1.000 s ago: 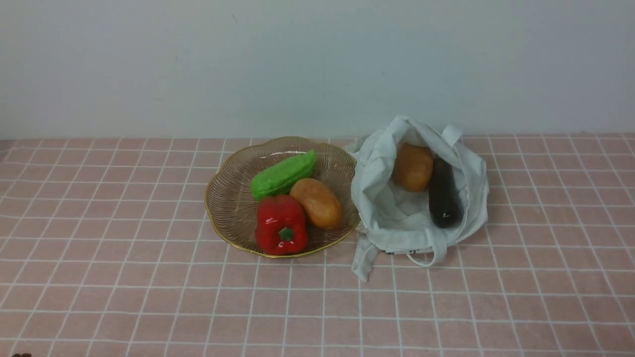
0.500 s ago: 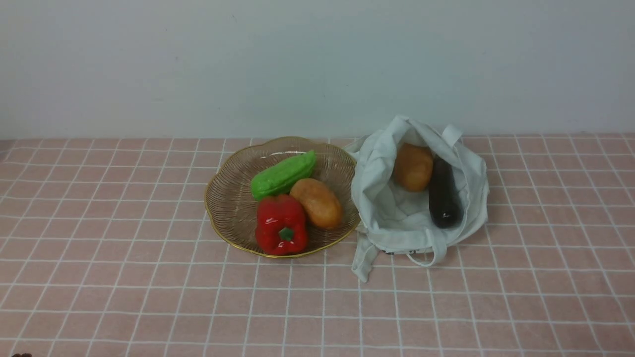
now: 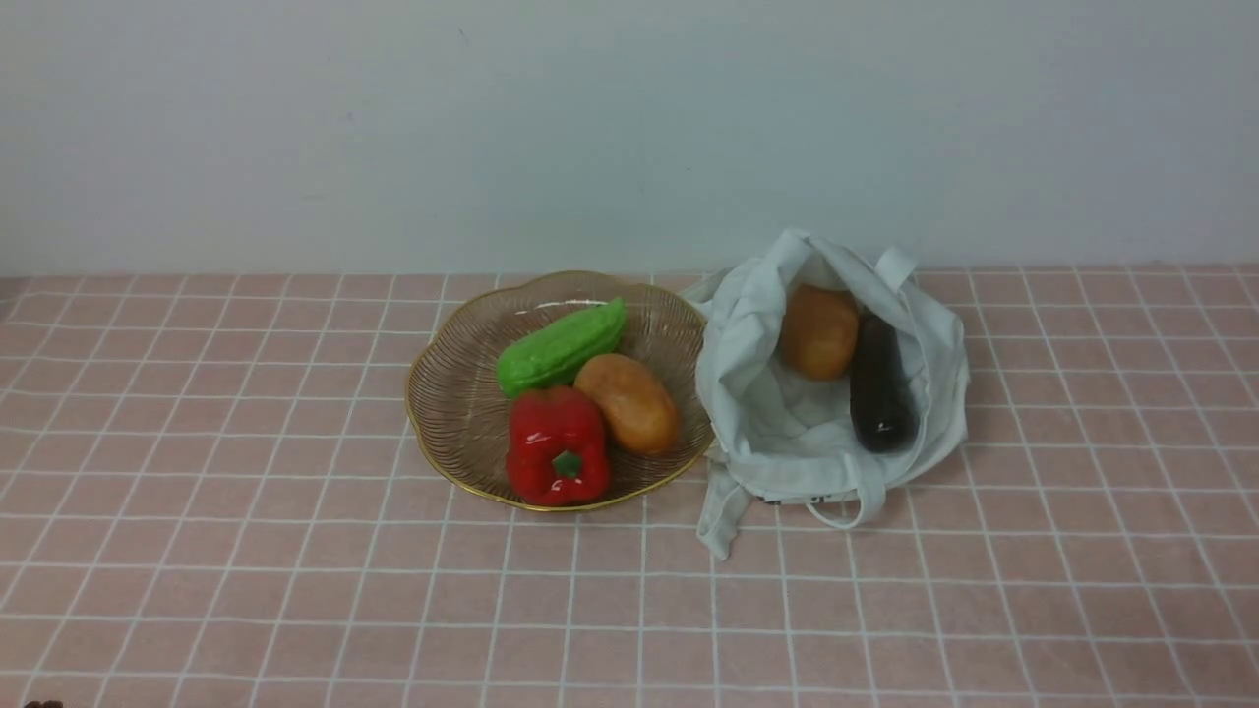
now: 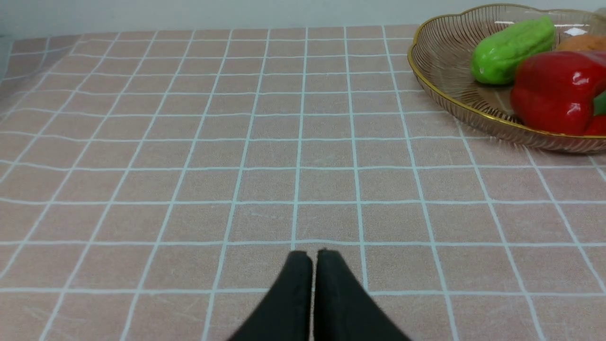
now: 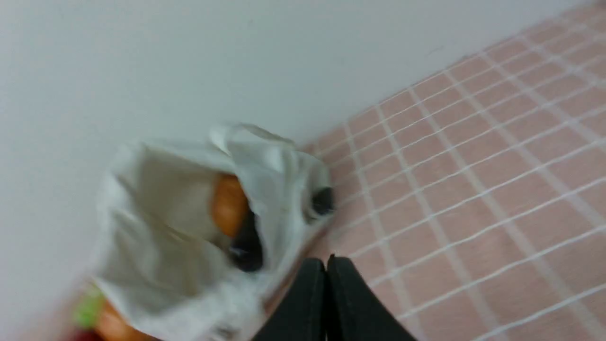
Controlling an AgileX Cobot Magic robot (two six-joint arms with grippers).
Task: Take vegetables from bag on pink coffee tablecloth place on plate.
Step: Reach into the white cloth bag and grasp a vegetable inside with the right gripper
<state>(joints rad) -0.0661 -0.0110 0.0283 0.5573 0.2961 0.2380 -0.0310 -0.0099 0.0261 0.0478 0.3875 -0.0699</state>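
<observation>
Black and matte, the right gripper [image 5: 325, 259] has its fingers pressed together on nothing and points at the bag [image 5: 156, 199]. The left gripper [image 4: 312, 253] is likewise closed and empty, low over the pink coffee tablecloth [image 4: 189, 142].

The bag slumps open near the cloth's far edge, right of middle. Inside it, the potato [image 3: 818, 332] lies just beside the eggplant [image 3: 880, 383].

The potato looks firm and rounded, so it is best pinched across its short middle. The glossy eggplant likely slips, so take it at mid-length. Loose cloth could snag.

The front view shows no arms. Only the left wrist view shows the plate [image 4: 454, 102] rim up close, with the green gourd [image 4: 511, 49] and red pepper [image 4: 554, 90]. The right wrist view is blurred.
</observation>
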